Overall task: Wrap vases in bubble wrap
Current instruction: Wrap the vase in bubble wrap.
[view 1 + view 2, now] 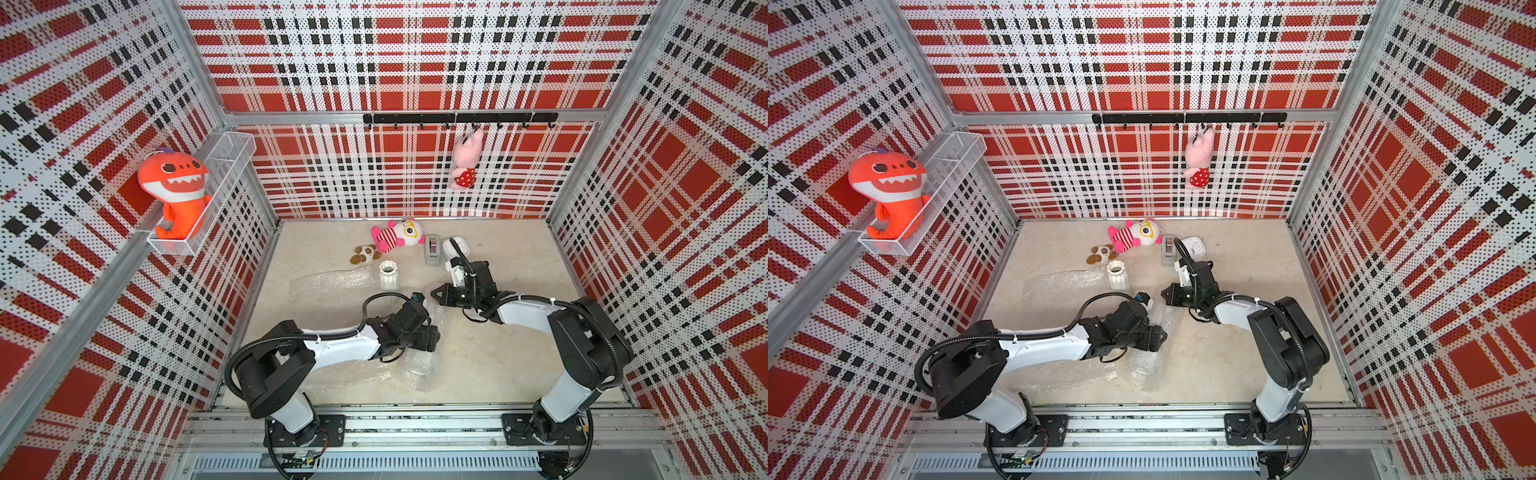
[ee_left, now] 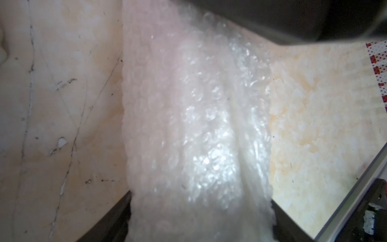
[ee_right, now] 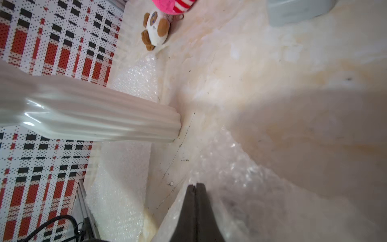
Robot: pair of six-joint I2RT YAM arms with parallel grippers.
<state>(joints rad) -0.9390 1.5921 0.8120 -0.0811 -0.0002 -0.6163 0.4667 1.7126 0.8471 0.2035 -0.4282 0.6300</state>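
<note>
A white ribbed vase (image 1: 388,275) with a scalloped rim is standing upright on the counter (image 1: 498,374), about midway back, with its mouth facing up. One bubble wrap sheet (image 1: 332,289) is lying flat just beside it, on the robot's left. A second bubble wrap sheet (image 1: 409,368) is lying crumpled nearer the front edge, bunching into a thick glossy roll, apart from the vase.

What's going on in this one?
Two robot arms are partway through wrapping vases. The left gripper appears closed around a rolled bundle of bubble wrap lying near the front of the table. What is inside cannot be seen. The right gripper is shut on the edge of the wrap, a little above the table. A white vase stands unwrapped next to a flat bubble wrap sheet.
</note>
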